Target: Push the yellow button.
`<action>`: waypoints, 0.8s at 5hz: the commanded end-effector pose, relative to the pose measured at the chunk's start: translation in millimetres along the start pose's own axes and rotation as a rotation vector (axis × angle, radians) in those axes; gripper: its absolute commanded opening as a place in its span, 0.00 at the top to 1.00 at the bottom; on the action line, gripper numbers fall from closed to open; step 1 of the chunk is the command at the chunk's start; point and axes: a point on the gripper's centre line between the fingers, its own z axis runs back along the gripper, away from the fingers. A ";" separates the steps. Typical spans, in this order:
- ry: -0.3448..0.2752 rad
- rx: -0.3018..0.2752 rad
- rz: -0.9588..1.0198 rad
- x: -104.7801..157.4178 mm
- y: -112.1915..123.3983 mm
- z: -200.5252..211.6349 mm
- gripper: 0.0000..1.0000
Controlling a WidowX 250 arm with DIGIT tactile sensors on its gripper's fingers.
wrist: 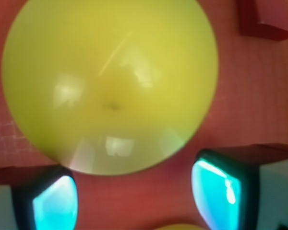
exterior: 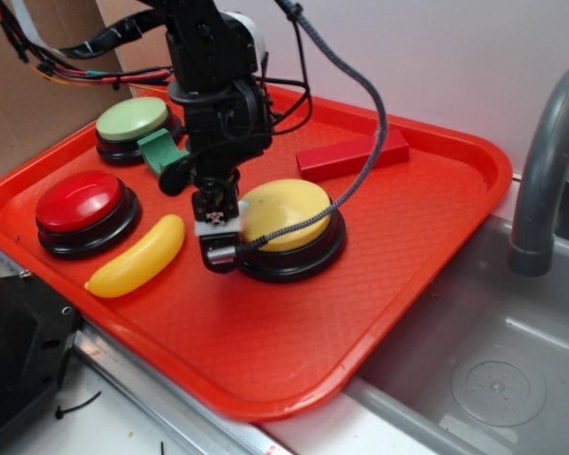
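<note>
I have the black gripper (exterior: 218, 237) low at the near-left edge of the large round pale-yellow domed plastic button (exterior: 284, 213) on its glossy black base, which I'll use as my landmark. That button sits near the middle of the red plastic tray (exterior: 436, 246).

From the wrist view the dome (wrist: 110, 86) fills most of the frame, with my two fingertips (wrist: 55, 203) spread apart below it and tray floor showing between them, so the pincer is released and grasps nothing.

I judge I am in the approach step, beside the dome and not over it. Next I need to shift toward the dome's centre and press straight down.

A yellow toy banana (exterior: 137, 256) lies just left of the button, a red block (exterior: 353, 154) behind it, and red (exterior: 79, 201) and light-green (exterior: 133, 118) domed buttons further left.
</note>
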 end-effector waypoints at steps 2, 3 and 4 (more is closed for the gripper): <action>-0.103 0.022 -0.061 25.3 -10.8 59.7 0.00; -0.101 0.039 -0.095 33.7 -16.3 63.8 0.00; -0.111 0.051 -0.065 28.3 -14.7 76.3 0.00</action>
